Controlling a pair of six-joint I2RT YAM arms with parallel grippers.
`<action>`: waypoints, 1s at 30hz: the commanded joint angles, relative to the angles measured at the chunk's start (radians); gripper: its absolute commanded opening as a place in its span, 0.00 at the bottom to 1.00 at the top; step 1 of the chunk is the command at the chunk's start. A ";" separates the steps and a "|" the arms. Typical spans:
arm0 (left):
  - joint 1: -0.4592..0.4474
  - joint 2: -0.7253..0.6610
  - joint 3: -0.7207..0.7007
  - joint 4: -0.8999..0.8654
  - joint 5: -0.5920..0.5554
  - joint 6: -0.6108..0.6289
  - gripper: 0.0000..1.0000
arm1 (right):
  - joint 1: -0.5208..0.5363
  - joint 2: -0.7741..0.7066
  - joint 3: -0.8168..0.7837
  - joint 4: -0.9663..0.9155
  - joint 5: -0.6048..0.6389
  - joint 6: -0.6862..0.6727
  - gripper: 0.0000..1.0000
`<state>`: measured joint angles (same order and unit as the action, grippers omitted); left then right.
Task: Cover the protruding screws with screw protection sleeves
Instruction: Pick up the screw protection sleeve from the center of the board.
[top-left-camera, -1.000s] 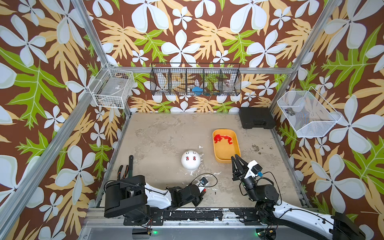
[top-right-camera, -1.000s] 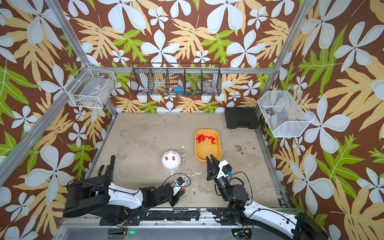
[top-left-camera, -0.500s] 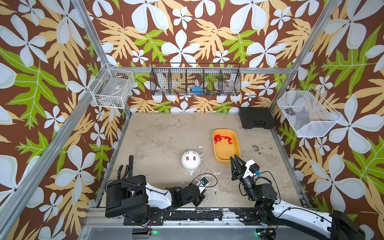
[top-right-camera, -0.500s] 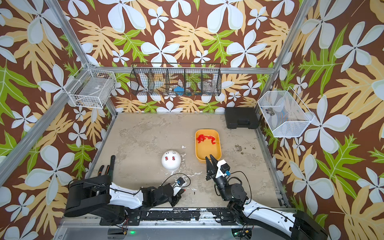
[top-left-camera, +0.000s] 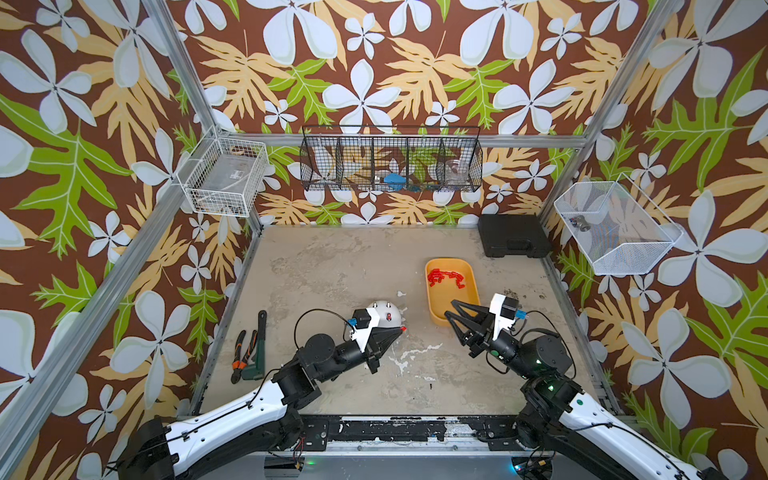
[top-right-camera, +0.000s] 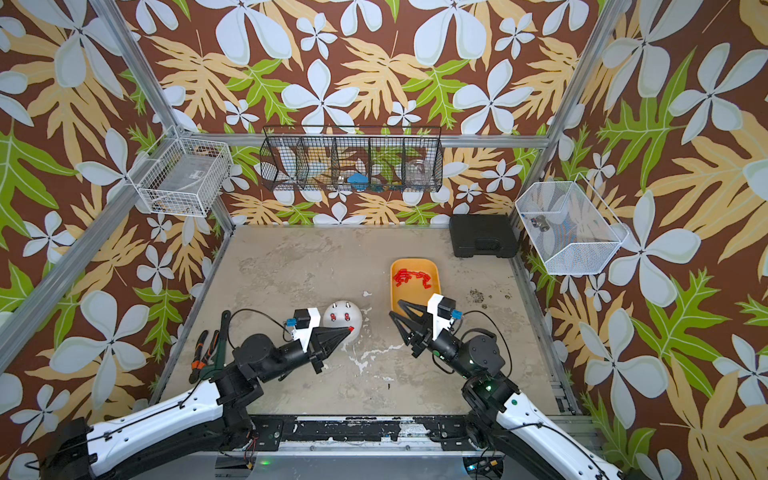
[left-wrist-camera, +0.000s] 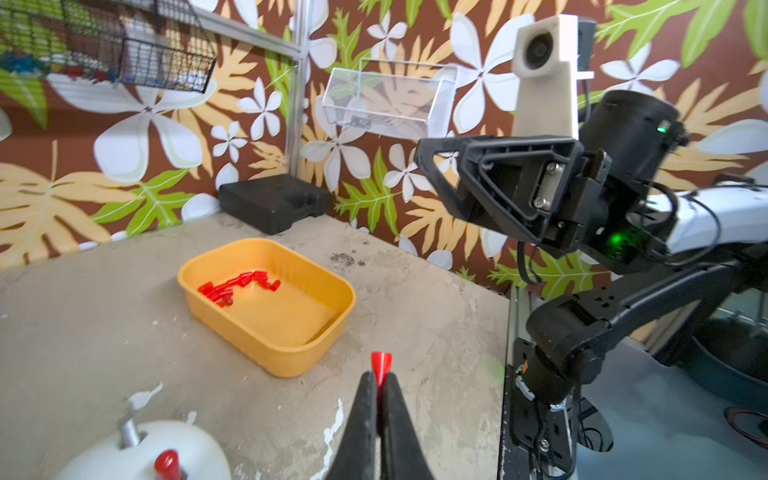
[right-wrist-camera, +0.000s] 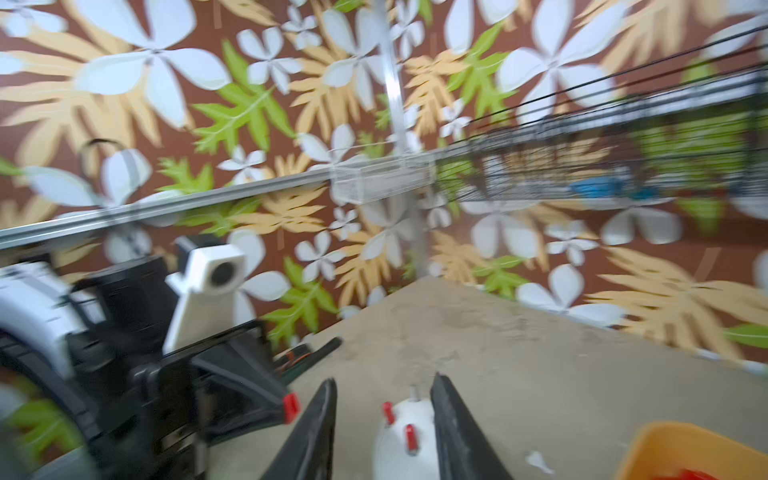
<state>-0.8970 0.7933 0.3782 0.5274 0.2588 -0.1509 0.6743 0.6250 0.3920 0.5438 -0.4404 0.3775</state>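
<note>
- Top views: left gripper (top-left-camera: 401, 329) is pinched on one red sleeve (top-left-camera: 402, 328), tip just beside the white dome (top-left-camera: 388, 316), probably bringing the sleeve to the right gripper. Right gripper (top-right-camera: 400, 321) sits partly spread and empty, just short of the yellow tray (top-right-camera: 415, 286) with the spare sleeves (top-right-camera: 411, 278), likely about to take the sleeve from the left gripper.
- Left wrist view: the sleeve (left-wrist-camera: 381, 365) pokes out past the pressed-together tips, so the right gripper can grab it. One bare screw (left-wrist-camera: 128, 430) and one capped in red (left-wrist-camera: 167, 463) sit off to the side on the dome.
- Right wrist view: blurry, but the dome (right-wrist-camera: 401, 436) shows between its parted fingers, two red caps (right-wrist-camera: 409, 438) on, one stud (right-wrist-camera: 413, 392) bare.
</note>
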 joint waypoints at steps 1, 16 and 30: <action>0.017 0.021 0.061 -0.003 0.256 0.086 0.00 | -0.005 0.075 0.033 0.033 -0.402 0.156 0.39; 0.024 -0.001 0.114 -0.082 0.332 0.177 0.00 | -0.005 0.289 0.088 0.278 -0.645 0.297 0.37; 0.025 0.027 0.121 -0.083 0.337 0.173 0.00 | 0.002 0.310 0.160 -0.017 -0.602 0.085 0.33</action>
<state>-0.8730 0.8188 0.4957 0.4381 0.5877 0.0200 0.6743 0.9352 0.5446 0.5629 -1.0626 0.5022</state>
